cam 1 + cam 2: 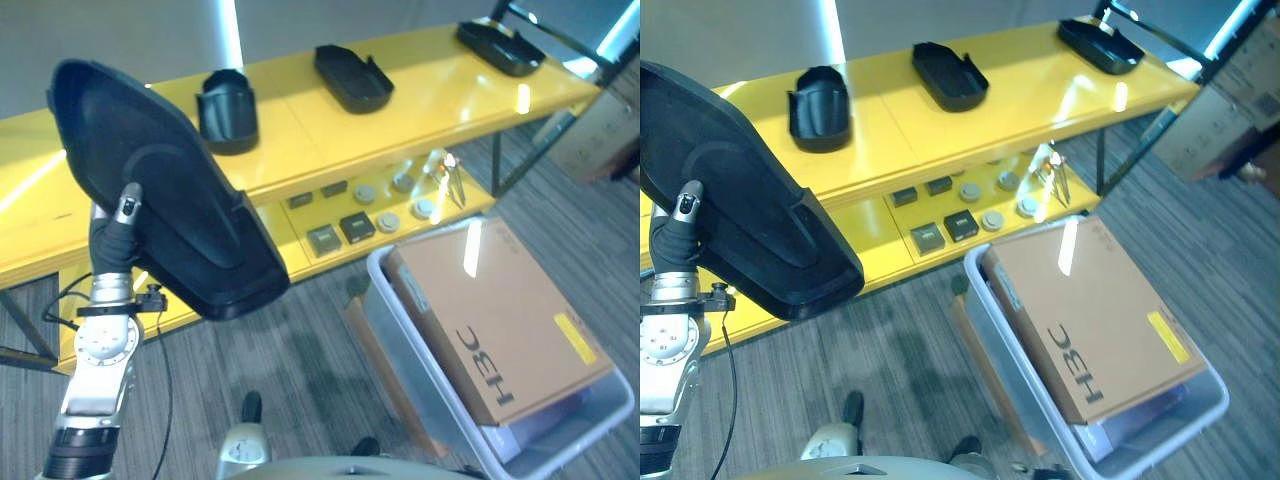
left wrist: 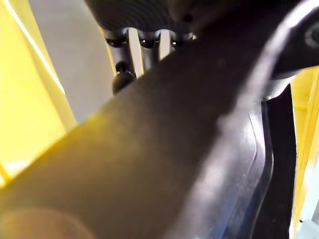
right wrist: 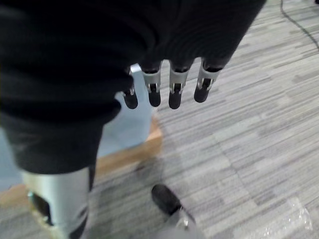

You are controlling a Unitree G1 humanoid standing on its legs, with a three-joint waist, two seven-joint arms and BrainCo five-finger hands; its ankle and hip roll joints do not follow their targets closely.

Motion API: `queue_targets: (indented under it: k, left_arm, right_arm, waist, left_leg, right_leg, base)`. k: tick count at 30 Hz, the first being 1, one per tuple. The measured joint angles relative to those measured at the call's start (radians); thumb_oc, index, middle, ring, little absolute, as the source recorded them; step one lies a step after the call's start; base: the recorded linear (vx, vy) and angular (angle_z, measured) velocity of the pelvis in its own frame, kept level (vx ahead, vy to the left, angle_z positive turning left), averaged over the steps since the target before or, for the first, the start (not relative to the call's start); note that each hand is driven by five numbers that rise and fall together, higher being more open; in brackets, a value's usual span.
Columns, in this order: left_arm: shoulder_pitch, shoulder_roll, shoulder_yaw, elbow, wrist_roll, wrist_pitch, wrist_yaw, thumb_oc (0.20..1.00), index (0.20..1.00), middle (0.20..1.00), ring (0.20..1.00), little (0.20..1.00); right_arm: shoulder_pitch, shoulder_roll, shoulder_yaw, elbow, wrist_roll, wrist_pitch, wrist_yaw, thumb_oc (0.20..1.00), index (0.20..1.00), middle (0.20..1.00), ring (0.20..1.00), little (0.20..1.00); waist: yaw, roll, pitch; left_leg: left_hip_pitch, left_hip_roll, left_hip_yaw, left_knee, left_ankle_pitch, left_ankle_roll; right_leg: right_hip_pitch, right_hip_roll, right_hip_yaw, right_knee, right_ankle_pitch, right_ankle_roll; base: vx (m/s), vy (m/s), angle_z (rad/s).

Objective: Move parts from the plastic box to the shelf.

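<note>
While the robot's left hand (image 1: 122, 215) grips it from below, fingers and thumb clamped on its lower rim, a large black moulded plastic part (image 1: 160, 200) hangs tilted in the air at about nine o'clock in the head camera's view, in front of the long yellow two-tier shelf (image 1: 330, 140). Three smaller black plastic parts already sit on the shelf's top tier: a cup-shaped one (image 1: 228, 110) near eleven o'clock, an oblong tray-shaped one (image 1: 352, 77) at twelve, another (image 1: 499, 45) out at two o'clock. Small grey and dark components (image 1: 365, 210) lie in two rows on the lower tier.

On the grey striped carpet (image 3: 259, 129) at four o'clock stands the translucent grey plastic box (image 1: 400, 340), a brown cardboard carton (image 1: 490, 320) lying slanted across its mouth; whether more parts remain beneath cannot be told.

Idle, the right hand (image 3: 164, 84) hangs over the carpet, fingers straight, slightly apart and empty.

By appearances the job is well under way: three parts shelved, a fourth lifted but not yet set down, with open space on the top tier beside the cup-shaped part.
</note>
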Motion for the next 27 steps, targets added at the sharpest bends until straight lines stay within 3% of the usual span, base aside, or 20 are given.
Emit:
queue_targets:
  k: [1,4,5,6,7,8,9,10,11,12,13,15,17,19,20,21,22,23,24,27]
  left_arm:
    - [-0.003,0.006,0.0,-0.001,0.0,0.0,-0.001,0.2,0.2,0.2,0.2,0.2]
    - [-0.004,0.042,0.004,-0.069,-0.003,0.001,-0.002,0.2,0.2,0.2,0.2,0.2]
    - [-0.043,0.047,-0.016,-0.088,-0.007,-0.005,-0.003,0.2,0.2,0.2,0.2,0.2]
    - [-0.072,0.056,-0.054,-0.096,-0.01,-0.017,-0.005,0.2,0.2,0.2,0.2,0.2]
    - [-0.136,0.096,-0.095,-0.088,-0.016,-0.052,-0.006,0.2,0.2,0.2,0.2,0.2]
    - [-0.17,0.133,-0.125,-0.086,-0.016,-0.054,-0.026,0.2,0.2,0.2,0.2,0.2]
    - [-0.169,0.127,-0.138,-0.083,-0.018,-0.054,-0.037,0.2,0.2,0.2,0.2,0.2]
    - [-0.191,0.106,-0.17,-0.047,-0.038,-0.054,-0.062,0.2,0.2,0.2,0.2,0.2]
    - [-0.2,0.091,-0.216,-0.014,-0.076,-0.054,-0.079,0.2,0.2,0.2,0.2,0.2]
    - [-0.188,0.096,-0.222,-0.014,-0.075,-0.047,-0.088,0.2,0.2,0.2,0.2,0.2]
    - [-0.098,0.115,-0.168,-0.058,-0.076,-0.046,-0.092,0.2,0.2,0.2,0.2,0.2]
    - [-0.031,0.102,-0.122,-0.075,-0.082,-0.051,-0.089,0.2,0.2,0.2,0.2,0.2]
    - [0.017,0.092,-0.085,-0.079,-0.105,-0.051,-0.087,0.2,0.2,0.2,0.2,0.2]
    - [0.003,0.1,-0.093,-0.066,-0.117,-0.051,-0.08,0.2,0.2,0.2,0.2,0.2]
    - [-0.045,0.103,-0.114,-0.046,-0.118,-0.05,-0.076,0.2,0.2,0.2,0.2,0.2]
    - [-0.053,0.122,-0.12,-0.042,-0.117,-0.048,-0.079,0.2,0.2,0.2,0.2,0.2]
    - [-0.061,0.142,-0.125,-0.041,-0.114,-0.048,-0.081,0.2,0.2,0.2,0.2,0.2]
    - [-0.066,0.149,-0.125,-0.04,-0.114,-0.048,-0.078,0.2,0.2,0.2,0.2,0.2]
    - [-0.069,0.134,-0.123,-0.046,-0.114,-0.049,-0.067,0.2,0.2,0.2,0.2,0.2]
    - [-0.061,0.13,-0.117,-0.043,-0.093,-0.049,-0.048,0.2,0.2,0.2,0.2,0.2]
  right_arm:
    - [-0.016,0.002,0.0,-0.007,0.0,-0.008,0.005,1.0,1.0,1.0,1.0,1.0]
    - [-0.092,0.009,0.009,-0.029,0.0,-0.011,0.001,1.0,1.0,1.0,1.0,1.0]
    - [-0.087,-0.007,0.03,-0.08,0.0,-0.009,-0.001,1.0,1.0,1.0,1.0,1.0]
    - [-0.092,0.003,0.055,-0.095,0.001,-0.018,-0.016,1.0,1.0,1.0,1.0,1.0]
    - [-0.109,0.048,0.106,-0.1,0.002,-0.02,-0.016,1.0,1.0,1.0,1.0,1.0]
    - [-0.116,0.097,0.108,-0.113,0.005,-0.03,-0.004,1.0,1.0,1.0,1.0,1.0]
    - [-0.1,0.093,0.102,-0.118,0.012,-0.029,0.005,1.0,1.0,1.0,1.0,1.0]
    - [-0.067,0.063,0.113,-0.141,0.053,-0.052,0.014,1.0,1.0,1.0,1.0,1.0]
    - [-0.041,0.026,0.125,-0.101,0.061,-0.053,0.015,1.0,1.0,1.0,1.0,1.0]
    - [-0.04,0.024,0.094,-0.074,0.065,-0.052,0.014,1.0,1.0,1.0,1.0,1.0]
    - [-0.053,0.023,0.071,0.02,0.071,-0.034,0.014,1.0,1.0,1.0,1.0,1.0]
    - [-0.056,0.013,0.072,0.039,0.066,-0.027,0.013,1.0,1.0,1.0,1.0,1.0]
    - [-0.063,-0.032,0.048,0.016,0.05,-0.024,0.008,1.0,1.0,1.0,1.0,1.0]
    - [-0.073,-0.044,0.04,0.01,0.048,-0.028,0.004,1.0,1.0,1.0,1.0,1.0]
    - [-0.089,-0.05,0.035,-0.006,0.048,-0.028,-0.001,1.0,1.0,1.0,1.0,1.0]
    - [-0.098,-0.038,0.024,-0.015,0.049,-0.028,-0.011,1.0,1.0,1.0,1.0,1.0]
    - [-0.105,-0.025,0.014,-0.016,0.05,-0.029,-0.016,1.0,1.0,1.0,1.0,1.0]
    - [-0.091,-0.021,0.013,-0.016,0.054,-0.029,-0.019,1.0,1.0,1.0,1.0,1.0]
    - [-0.089,-0.033,0.018,-0.017,0.062,-0.03,-0.021,1.0,1.0,1.0,1.0,1.0]
    - [-0.08,-0.061,0.015,-0.018,0.08,-0.037,-0.021,1.0,1.0,1.0,1.0,1.0]
  waist:
    - [0.006,0.002,-0.002]
    - [0.031,-0.007,-0.023]
    - [0.004,0.006,-0.015]
    - [-0.024,0.0,-0.019]
    - [-0.045,0.019,-0.017]
    - [-0.052,0.01,-0.009]
    - [-0.053,0.005,-0.01]
    - [-0.083,0.007,-0.007]
    - [-0.108,-0.004,-0.004]
    - [-0.108,-0.009,-0.004]
    - [-0.071,-0.003,-0.005]
    - [-0.047,0.028,-0.005]
    - [-0.02,0.043,-0.001]
    - [-0.028,0.019,0.006]
    - [-0.021,-0.007,0.031]
    - [-0.024,-0.017,0.035]
    - [-0.027,-0.035,0.035]
    - [-0.029,-0.04,0.034]
    - [-0.025,-0.019,0.035]
    - [-0.009,0.02,0.026]
  left_leg:
    - [0.001,-0.016,-0.004,0.001,0.0,0.005]
    - [0.017,-0.101,-0.013,0.104,-0.083,0.068]
    - [-0.002,-0.154,0.023,0.173,-0.138,0.169]
    - [0.033,-0.178,-0.007,0.149,-0.126,0.185]
    - [0.017,-0.149,-0.033,0.13,-0.105,0.171]
    - [0.006,-0.146,-0.07,0.099,-0.079,0.137]
    - [0.009,-0.15,-0.095,0.065,-0.071,0.124]
    - [-0.006,-0.183,-0.223,0.063,-0.051,0.093]
    - [-0.008,-0.221,-0.295,0.051,-0.059,0.101]
    - [0.004,-0.227,-0.284,0.037,-0.025,0.102]
    - [0.047,-0.236,-0.275,0.008,-0.007,0.163]
    - [0.057,-0.228,-0.279,0.012,-0.023,0.161]
    - [0.049,-0.22,-0.272,0.085,-0.069,0.1]
    - [0.004,-0.234,-0.264,0.207,-0.105,0.07]
    - [-0.064,-0.231,-0.25,0.339,-0.188,0.053]
    - [-0.101,-0.196,-0.238,0.37,-0.238,0.054]
    - [-0.115,-0.132,-0.233,0.322,-0.24,0.042]
    - [-0.116,-0.073,-0.236,0.259,-0.222,0.015]
    - [-0.129,0.02,-0.28,0.17,-0.181,-0.024]
    - [-0.115,0.041,-0.43,0.076,-0.128,-0.053]
  right_leg:
    - [0.001,-0.018,0.017,0.013,-0.002,-0.001]
    - [-0.023,-0.153,0.075,0.266,-0.016,0.014]
    - [-0.086,-0.263,0.124,0.492,-0.004,0.024]
    - [-0.189,-0.287,0.229,0.648,-0.029,0.032]
    - [-0.299,-0.085,0.429,0.627,-0.144,0.03]
    - [-0.369,0.081,0.514,0.507,-0.206,-0.007]
    - [-0.394,0.178,0.523,0.395,-0.205,-0.041]
    - [-0.406,0.317,0.71,0.239,-0.194,-0.054]
    - [-0.401,0.378,0.883,0.155,-0.134,-0.062]
    - [-0.382,0.349,0.815,0.147,-0.113,-0.097]
    - [-0.369,0.275,0.632,0.205,-0.104,-0.119]
    - [-0.375,0.24,0.613,0.26,-0.114,-0.104]
    - [-0.354,0.205,0.605,0.353,-0.174,-0.087]
    - [-0.295,0.161,0.586,0.331,-0.183,-0.092]
    - [-0.225,0.138,0.552,0.255,-0.156,-0.11]
    - [-0.191,0.151,0.544,0.199,-0.139,-0.125]
    - [-0.155,0.165,0.533,0.133,-0.121,-0.119]
    - [-0.131,0.184,0.532,0.095,-0.098,-0.123]
    - [-0.114,0.209,0.543,0.085,-0.094,-0.104]
    - [-0.104,0.23,0.601,0.074,-0.091,-0.086]
  base:
    - [0.15,0.389,0.54]
    - [0.13,0.487,0.46]
    - [-0.03,0.201,0.38]
    - [0.06,0.065,0.78]
    - [0.19,-0.033,0.77]
    - [0.29,-0.059,0.75]
    - [0.26,-0.05,1.69]
    - [0.34,-0.165,2.95]
    - [0.32,-0.244,3.29]
    - [0.36,-0.282,2.55]
    - [0.28,-0.188,1.02]
    - [0.16,-0.099,0.29]
    - [0.02,-0.004,0.03]
    - [0.1,0.058,0.26]
    - [0.25,0.112,0.43]
    - [0.22,0.095,0.34]
    - [0.18,0.106,0.24]
    - [0.28,0.208,-0.01]
    - [0.27,0.212,-0.16]
    - [0.21,0.312,-0.67]
